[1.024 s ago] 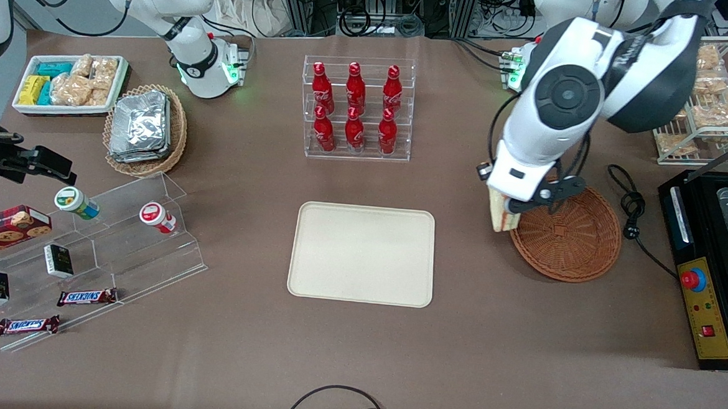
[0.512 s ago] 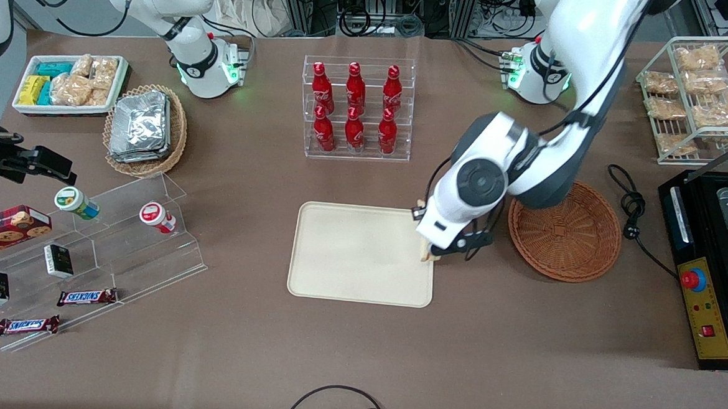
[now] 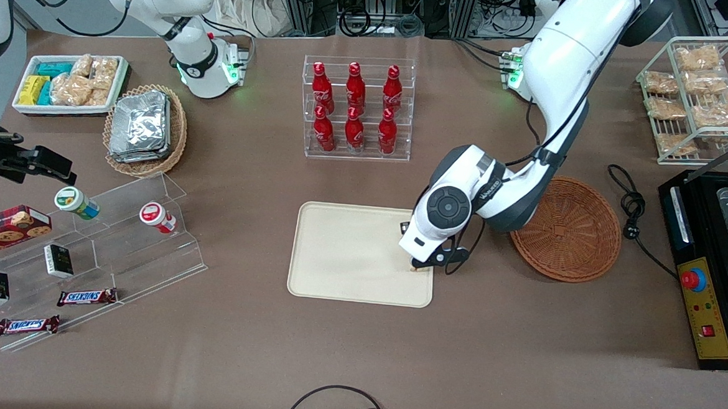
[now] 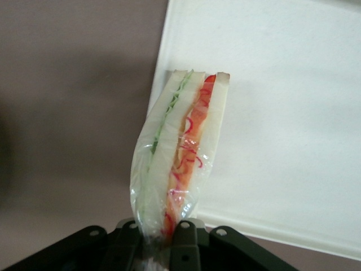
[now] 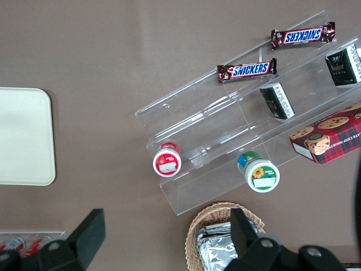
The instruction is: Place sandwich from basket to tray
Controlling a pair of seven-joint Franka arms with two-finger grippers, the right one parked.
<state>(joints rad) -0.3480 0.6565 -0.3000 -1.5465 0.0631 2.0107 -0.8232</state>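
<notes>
Soft wrapped sandwich pinched in my tool, low over the tray's edge.

My tool (image 3: pixel 424 265) is pinching the sandwich (image 4: pixel 180 152) by one end of its clear wrap, the wedge hanging over the edge of the tray (image 3: pixel 349 253) nearest the basket (image 3: pixel 577 240), partly over bare tabletop (image 3: pixel 518 350). I judge it light and squashy: the bread would dent under a hard squeeze, and the film looks slippery. A gentle hold across the flat bread faces suits it best, not the filling edge.
</notes>
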